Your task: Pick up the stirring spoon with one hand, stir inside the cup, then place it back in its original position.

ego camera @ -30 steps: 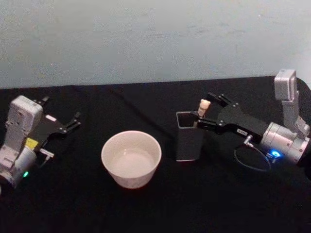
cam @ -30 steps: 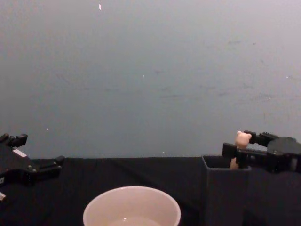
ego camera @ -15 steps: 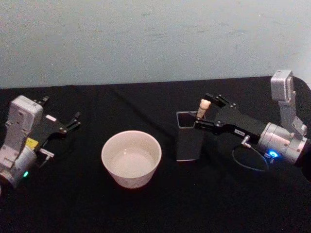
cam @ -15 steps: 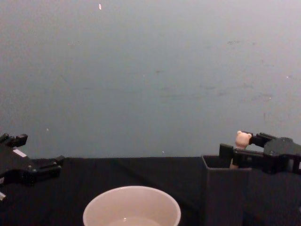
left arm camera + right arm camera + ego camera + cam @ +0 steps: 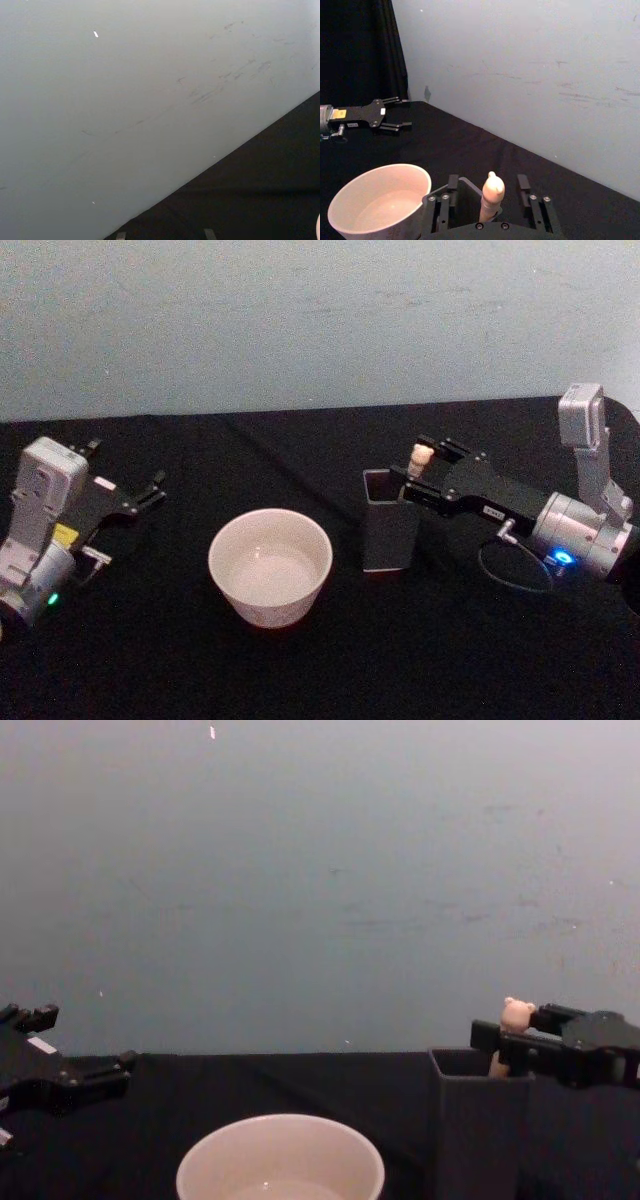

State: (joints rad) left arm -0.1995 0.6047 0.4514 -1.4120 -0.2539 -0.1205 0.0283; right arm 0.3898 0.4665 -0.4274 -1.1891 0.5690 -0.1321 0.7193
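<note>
Two grippers logged. Right gripper [image 5: 418, 475] at centre right of head view, over dark grey holder [image 5: 388, 535], jaws spread either side of stirring spoon [image 5: 421, 454] handle, apart from it. Spoon standing in holder, just right of cup [image 5: 270, 565] on black tabletop [image 5: 300, 670]. Left gripper [image 5: 400, 112] idle far left, jaws spread.

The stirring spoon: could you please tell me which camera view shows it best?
The right wrist view: the stirring spoon stands close and centred, its beige handle between the open fingers of the right gripper. The head view shows the spoon small from above; the chest view shows its bear head side-on.
</note>
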